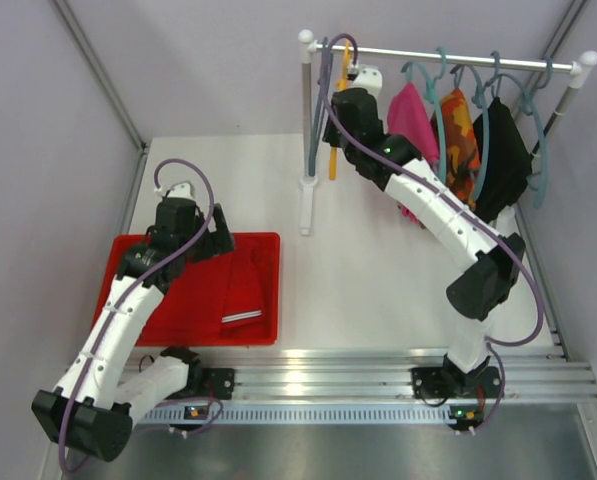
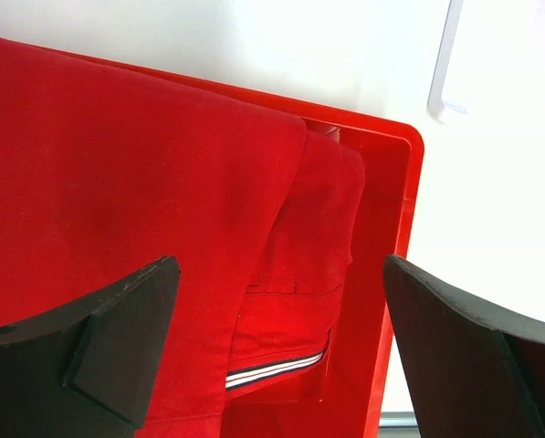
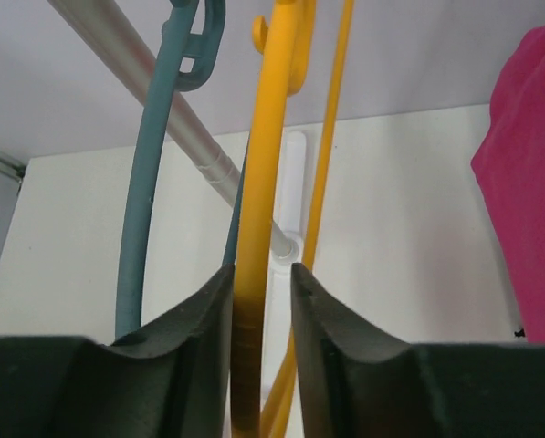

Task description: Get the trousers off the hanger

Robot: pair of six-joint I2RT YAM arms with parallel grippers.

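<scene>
Standing on the white worktop (image 1: 368, 270) is a clothes rack with a shiny metal rail (image 1: 448, 57) on top. A bare yellow plastic hanger (image 3: 265, 164) hangs near the end of the rail that is closest to the left arm. A bare teal plastic hanger (image 3: 149, 182) hangs just beside it.

The right end effector (image 3: 261, 274) is up at the rail with one black finger on each side of the yellow hanger. The fingers are only a little apart. One looks like it touches the hanger and a thin gap shows by the other, so it is loose and not squeezing.

Three pairs of small trousers are on the rail, each on its own teal hanger. The magenta pink cloth trousers (image 1: 410, 115) are nearest the right arm's end. Next come the orange camouflage trousers (image 1: 460, 135), then the plain black trousers (image 1: 506, 150).

The small red cloth trousers (image 1: 246, 295) are off the rack. They lie inside the red plastic tray (image 1: 268, 240) in front of the left arm, with a striped band showing at one end.

The left end effector (image 2: 279, 269) hangs over that tray. Its fingers are spread wide and hold nothing.
</scene>
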